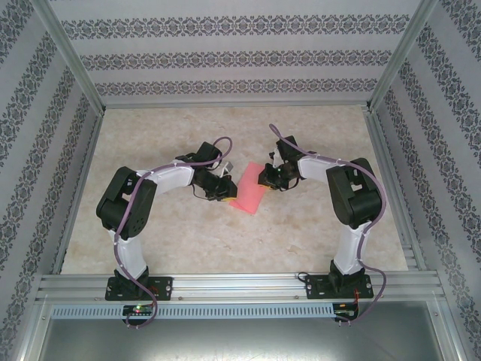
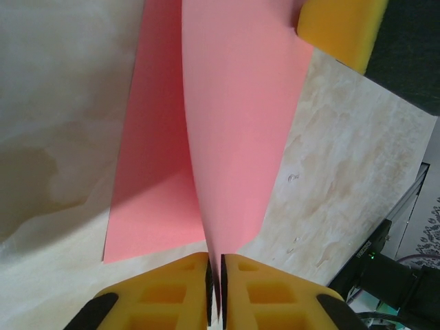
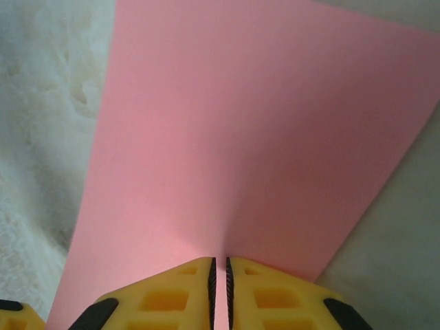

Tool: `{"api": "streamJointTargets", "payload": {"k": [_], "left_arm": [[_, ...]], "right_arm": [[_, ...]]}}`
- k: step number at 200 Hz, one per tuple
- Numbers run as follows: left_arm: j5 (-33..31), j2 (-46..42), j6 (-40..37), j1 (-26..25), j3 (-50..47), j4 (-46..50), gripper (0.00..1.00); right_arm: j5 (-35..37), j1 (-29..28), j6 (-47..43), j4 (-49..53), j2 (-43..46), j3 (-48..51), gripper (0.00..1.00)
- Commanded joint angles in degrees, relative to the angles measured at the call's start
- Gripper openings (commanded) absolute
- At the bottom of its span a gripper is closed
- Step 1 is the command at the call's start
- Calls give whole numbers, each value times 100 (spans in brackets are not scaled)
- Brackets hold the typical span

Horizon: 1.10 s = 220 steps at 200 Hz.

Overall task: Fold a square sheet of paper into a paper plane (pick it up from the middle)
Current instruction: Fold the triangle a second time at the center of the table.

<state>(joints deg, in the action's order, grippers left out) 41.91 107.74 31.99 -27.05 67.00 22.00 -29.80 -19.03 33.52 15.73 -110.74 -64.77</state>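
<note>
left gripper [image 2: 214,289] pinches the near edge of the square sheet of paper [image 2: 234,124], its yellow fingers almost together on it. right gripper [image 3: 220,289] clamps the opposite edge the same way. between them the pink sheet bows upward, part of it resting on the marbled table [image 1: 301,241], near mid-table.

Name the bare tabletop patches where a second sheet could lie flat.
Free: the far strip of table between the pink sheet of paper and the back wall; the near patch between the arm bases. Crowded: the centre, where the left gripper and right gripper pinch the sheet.
</note>
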Motion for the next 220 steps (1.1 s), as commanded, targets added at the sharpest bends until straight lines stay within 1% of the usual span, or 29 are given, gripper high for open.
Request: {"api": "streamJointTargets", "payload": {"k": [1, 27, 62, 105, 135, 220], "left_arm": [[-36, -33, -157, -77, 134, 217, 17], [-34, -109, -140, -72, 112, 226, 20], [-49, -160, -150, -73, 128, 261, 20], [-36, -198, -184, -71, 235, 354, 15], [52, -45, -199, -92, 405, 366, 11], [136, 498, -315, -305, 957, 550, 11]], "right_arm": [[98, -76, -207, 202, -101, -117, 14], [100, -83, -258, 237, -140, -130, 13], [110, -85, -284, 228, -114, -97, 13], [89, -86, -294, 192, -112, -90, 12], [59, -86, -293, 166, -148, -98, 11], [44, -90, -313, 60, -84, -50, 11]]}}
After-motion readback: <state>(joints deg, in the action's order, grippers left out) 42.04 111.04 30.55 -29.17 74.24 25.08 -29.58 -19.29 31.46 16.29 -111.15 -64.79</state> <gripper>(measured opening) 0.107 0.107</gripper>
